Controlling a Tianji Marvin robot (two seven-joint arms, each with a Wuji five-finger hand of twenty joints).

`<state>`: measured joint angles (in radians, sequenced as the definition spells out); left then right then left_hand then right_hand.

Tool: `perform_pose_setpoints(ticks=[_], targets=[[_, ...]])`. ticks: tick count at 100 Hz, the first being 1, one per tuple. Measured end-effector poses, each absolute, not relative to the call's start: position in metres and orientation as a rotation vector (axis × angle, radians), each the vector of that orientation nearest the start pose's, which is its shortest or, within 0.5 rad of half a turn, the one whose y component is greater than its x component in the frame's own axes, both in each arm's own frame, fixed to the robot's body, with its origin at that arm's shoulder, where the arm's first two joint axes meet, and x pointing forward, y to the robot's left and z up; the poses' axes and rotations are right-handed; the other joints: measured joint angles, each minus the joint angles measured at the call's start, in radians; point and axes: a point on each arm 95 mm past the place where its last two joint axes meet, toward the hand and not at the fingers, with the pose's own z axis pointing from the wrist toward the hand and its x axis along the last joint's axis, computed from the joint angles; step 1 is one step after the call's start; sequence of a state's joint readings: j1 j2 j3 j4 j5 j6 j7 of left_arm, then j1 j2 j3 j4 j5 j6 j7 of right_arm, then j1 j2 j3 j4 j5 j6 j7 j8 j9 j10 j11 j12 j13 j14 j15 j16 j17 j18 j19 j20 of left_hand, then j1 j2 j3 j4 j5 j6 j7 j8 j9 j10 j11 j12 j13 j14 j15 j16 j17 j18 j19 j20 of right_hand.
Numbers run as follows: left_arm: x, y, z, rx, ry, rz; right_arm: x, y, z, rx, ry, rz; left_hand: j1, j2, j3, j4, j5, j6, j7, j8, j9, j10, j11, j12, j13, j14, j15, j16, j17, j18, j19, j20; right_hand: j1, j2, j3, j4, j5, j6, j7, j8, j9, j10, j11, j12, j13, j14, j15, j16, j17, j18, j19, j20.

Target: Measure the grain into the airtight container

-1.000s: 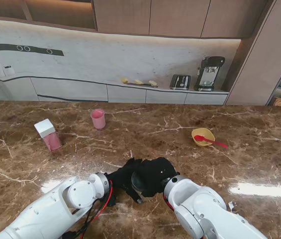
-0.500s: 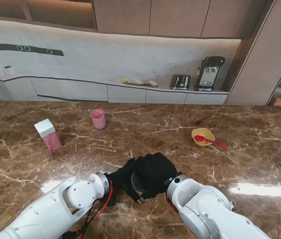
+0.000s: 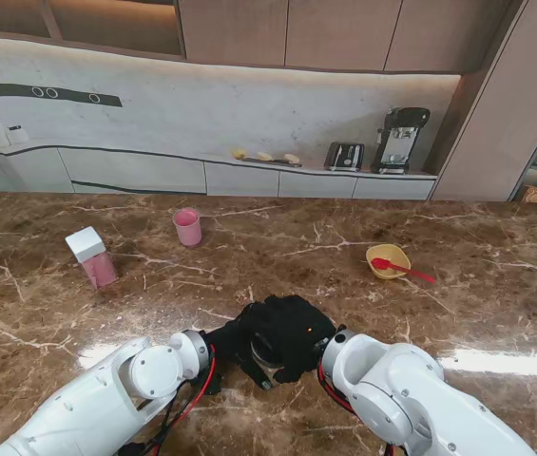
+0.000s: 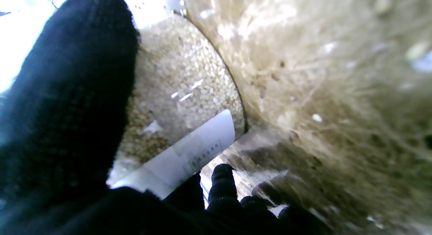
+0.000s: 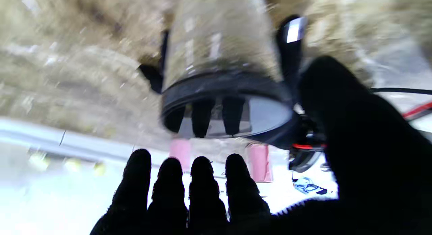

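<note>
A clear airtight container [image 3: 264, 349] with a dark lid stands near me at the table's middle, mostly hidden under both black-gloved hands. My left hand [image 3: 233, 335] is wrapped around its side. In the left wrist view the container [image 4: 189, 76] shows pale grain inside and a white label [image 4: 192, 149], with my thumb [image 4: 67, 103] pressed against the wall. My right hand [image 3: 294, 330] hovers over the lid with its fingers spread. The right wrist view is blurred: the lid [image 5: 229, 93] lies just past my fingertips [image 5: 202, 181], with a gap between them.
A yellow bowl [image 3: 387, 257] with a red spoon [image 3: 404, 271] sits to the right, farther from me. A pink cup [image 3: 187, 227] and a pink box with a white lid [image 3: 91, 256] stand to the left. A counter with appliances runs along the back wall.
My right hand has risen a little over the container's lid and opened wider. The left hand and the container have stayed put.
</note>
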<state>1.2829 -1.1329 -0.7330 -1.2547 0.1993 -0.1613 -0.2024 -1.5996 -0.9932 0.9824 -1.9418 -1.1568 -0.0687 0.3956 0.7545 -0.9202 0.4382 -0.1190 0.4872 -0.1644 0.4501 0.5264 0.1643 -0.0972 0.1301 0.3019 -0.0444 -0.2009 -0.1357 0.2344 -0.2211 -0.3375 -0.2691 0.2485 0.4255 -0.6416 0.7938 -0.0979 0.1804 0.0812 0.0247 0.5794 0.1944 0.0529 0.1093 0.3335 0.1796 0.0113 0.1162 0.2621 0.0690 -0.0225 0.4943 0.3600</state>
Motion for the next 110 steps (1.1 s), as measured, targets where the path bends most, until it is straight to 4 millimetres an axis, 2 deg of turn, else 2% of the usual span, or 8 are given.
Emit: perform_pose_setpoints(ticks=[15,22,35,47,74,93,101,110], targets=[[0.387,-0.105,-0.42,-1.97,1.861,-1.799,0.326,0.104,-0.303,0.766,1.927,1.339,0.0,0.001,0.0,0.0,0.0,0.001,0.0,0.0,0.003,0.0,0.003,0.0,0.003,0.0,0.008,0.004,0.008,0.0,0.003,0.0,-0.118,0.05,-0.181,-0.005,0.187,0.024,0.317,0.157,0.243,-0.018,0.281,0.247,0.409,-0.025,0.367,0.27,0.297,0.058,0.326,0.202],[0.388,-0.105,-0.419,-1.971,1.856,-1.8,0.325,0.106,-0.308,0.795,1.889,1.382,0.0,0.01,0.0,0.0,0.0,0.015,-0.002,0.0,0.004,0.005,0.004,0.0,0.018,0.0,0.011,0.01,0.023,0.0,0.009,0.0,-0.114,0.007,-0.056,-0.009,0.267,-0.014,0.386,0.2,0.335,-0.046,0.373,0.331,0.508,-0.051,0.486,0.349,0.382,0.054,0.428,0.227],[0.387,-0.105,-0.419,-1.967,1.858,-1.798,0.323,0.105,-0.303,0.95,2.135,1.43,0.011,0.01,0.0,-0.001,0.0,0.016,-0.002,0.0,0.004,0.005,0.004,0.0,0.019,-0.001,0.011,0.01,0.023,0.0,0.009,0.0,0.144,-0.079,0.367,-0.026,0.164,0.022,0.159,0.091,0.143,0.001,0.128,0.172,0.182,0.086,0.081,0.089,0.157,0.045,0.14,0.081],[0.387,-0.105,-0.42,-1.965,1.86,-1.799,0.319,0.103,-0.295,0.944,2.282,1.431,0.011,0.01,0.0,-0.001,0.0,0.014,-0.002,0.0,0.004,0.005,0.004,0.0,0.019,-0.001,0.011,0.01,0.023,0.0,0.009,0.0,0.135,-0.106,0.416,-0.026,0.028,-0.004,0.021,0.024,0.002,-0.01,0.034,0.056,-0.025,0.038,-0.031,-0.006,-0.011,0.065,-0.023,0.009],[0.387,-0.105,-0.42,-1.966,1.859,-1.8,0.326,0.098,-0.298,0.868,2.084,1.324,0.011,0.01,0.0,-0.001,0.0,0.014,-0.002,0.0,0.004,0.005,0.005,0.0,0.02,-0.001,0.011,0.01,0.024,0.0,0.009,0.0,-0.093,0.077,-0.117,-0.005,0.027,0.048,0.075,0.075,0.054,0.0,0.068,0.062,0.123,0.027,0.087,0.061,0.082,0.023,0.085,0.101],[0.387,-0.105,-0.42,-1.966,1.859,-1.801,0.325,0.103,-0.303,0.873,1.999,1.284,0.011,0.01,0.0,-0.001,0.0,0.014,-0.002,0.0,0.004,0.005,0.006,0.0,0.02,-0.001,0.011,0.01,0.024,0.0,0.009,0.001,-0.108,0.083,-0.145,0.011,0.217,0.066,0.268,0.125,0.35,-0.012,0.287,0.257,0.552,-0.042,0.506,0.372,0.407,0.054,0.487,0.302],[0.387,-0.104,-0.42,-1.966,1.858,-1.802,0.327,0.105,-0.306,0.916,1.976,1.378,0.011,0.01,0.0,-0.001,0.0,0.014,-0.002,0.0,0.004,0.004,0.014,0.0,0.02,-0.001,0.011,0.012,0.024,0.0,0.009,0.001,-0.037,-0.058,0.063,-0.004,0.25,0.061,0.267,0.104,0.372,0.008,0.239,0.219,0.542,0.037,0.424,0.327,0.387,0.068,0.473,0.279],[0.387,-0.104,-0.42,-1.966,1.858,-1.802,0.326,0.101,-0.305,0.922,2.143,1.437,0.011,0.01,0.0,-0.001,0.0,0.014,-0.002,0.0,0.004,0.003,0.015,0.0,0.021,-0.002,0.012,0.013,0.026,-0.001,0.009,0.002,0.143,-0.096,0.364,-0.008,0.139,0.025,0.1,0.016,0.162,0.039,0.049,0.081,0.192,0.078,0.072,0.081,0.14,0.061,0.159,0.115]])
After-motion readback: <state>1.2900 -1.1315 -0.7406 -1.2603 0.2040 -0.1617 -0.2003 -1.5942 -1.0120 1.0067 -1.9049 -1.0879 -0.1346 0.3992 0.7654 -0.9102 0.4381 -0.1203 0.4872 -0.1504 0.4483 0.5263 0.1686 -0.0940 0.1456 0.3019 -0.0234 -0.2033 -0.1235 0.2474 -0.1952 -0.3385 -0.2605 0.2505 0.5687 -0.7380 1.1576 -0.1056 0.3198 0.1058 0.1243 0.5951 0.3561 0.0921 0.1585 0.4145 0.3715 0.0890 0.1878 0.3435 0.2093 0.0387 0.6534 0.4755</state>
